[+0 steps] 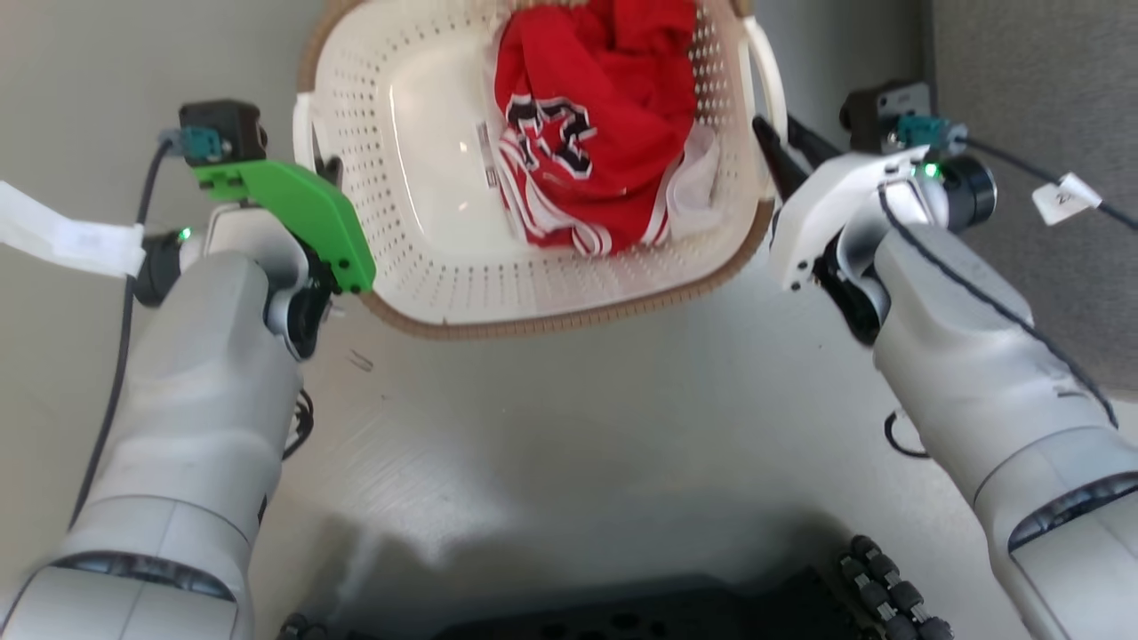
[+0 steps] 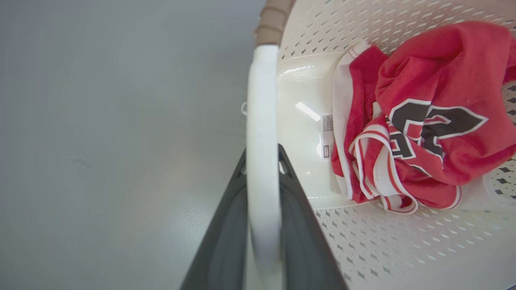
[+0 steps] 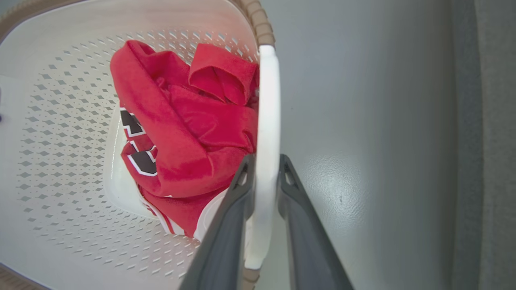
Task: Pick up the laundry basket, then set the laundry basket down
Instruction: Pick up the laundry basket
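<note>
- Laundry basket (image 1: 418,178) is seen between both arms, over the floor (image 1: 578,400).
- Left end effector (image 2: 263,151) and right end effector (image 3: 266,159) are each clamped on a side handle (image 2: 262,100), so it can be kept level.

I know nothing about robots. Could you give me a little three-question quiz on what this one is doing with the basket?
1. True or false: the cream-white perforated plastic laundry basket with a brown rim is empty.
2. Multiple choice: what does the left claw grip? A) the brown rim B) a white side handle C) the red cloth
3. Fill in: the right claw is closed on the basket's other ____.

Key: 1 false, a crumpled red jersey with black-and-white lettering lies inside. 2 B. 3 handle.
</note>
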Tool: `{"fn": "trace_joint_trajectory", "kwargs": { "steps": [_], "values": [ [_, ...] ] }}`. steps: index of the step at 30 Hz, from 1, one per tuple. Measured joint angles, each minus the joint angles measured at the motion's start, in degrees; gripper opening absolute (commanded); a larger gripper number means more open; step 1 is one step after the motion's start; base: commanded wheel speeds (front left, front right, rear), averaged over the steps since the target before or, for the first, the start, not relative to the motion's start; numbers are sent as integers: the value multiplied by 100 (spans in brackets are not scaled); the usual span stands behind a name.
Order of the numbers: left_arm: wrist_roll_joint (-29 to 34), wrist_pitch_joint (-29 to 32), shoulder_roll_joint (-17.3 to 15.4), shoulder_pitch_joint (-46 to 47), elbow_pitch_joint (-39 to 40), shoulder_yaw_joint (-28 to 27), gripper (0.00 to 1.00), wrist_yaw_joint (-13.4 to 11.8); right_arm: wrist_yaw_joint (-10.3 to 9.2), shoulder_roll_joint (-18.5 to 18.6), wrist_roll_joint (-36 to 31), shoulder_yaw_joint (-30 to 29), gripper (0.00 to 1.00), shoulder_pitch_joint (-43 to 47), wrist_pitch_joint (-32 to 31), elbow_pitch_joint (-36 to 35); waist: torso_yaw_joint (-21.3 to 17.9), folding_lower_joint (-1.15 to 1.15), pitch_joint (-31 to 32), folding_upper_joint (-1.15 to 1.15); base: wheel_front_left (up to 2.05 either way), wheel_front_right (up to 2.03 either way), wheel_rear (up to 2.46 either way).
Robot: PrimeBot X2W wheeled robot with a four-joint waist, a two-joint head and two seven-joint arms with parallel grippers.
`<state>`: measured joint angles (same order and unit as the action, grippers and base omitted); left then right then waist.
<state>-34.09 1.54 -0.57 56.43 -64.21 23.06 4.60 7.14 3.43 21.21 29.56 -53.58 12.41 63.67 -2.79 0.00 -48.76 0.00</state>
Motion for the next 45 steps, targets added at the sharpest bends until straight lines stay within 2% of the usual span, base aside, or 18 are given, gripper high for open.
{"fn": "trace_joint_trajectory", "kwargs": {
  "steps": [20, 45],
  "values": [
    [-480, 453, 46, -883, -491, 330, 0, 146, 41, -120, 773, 546, 0, 987, -569, 291, -109, 0, 1290, 0, 0, 0, 0],
    [-1059, 1155, 41, -1545, -757, 399, 0, 196, 38, -103, 1748, 1151, 0, 1763, -1466, 35, -163, 0, 3123, 0, 0, 0, 0]
  ]
}}
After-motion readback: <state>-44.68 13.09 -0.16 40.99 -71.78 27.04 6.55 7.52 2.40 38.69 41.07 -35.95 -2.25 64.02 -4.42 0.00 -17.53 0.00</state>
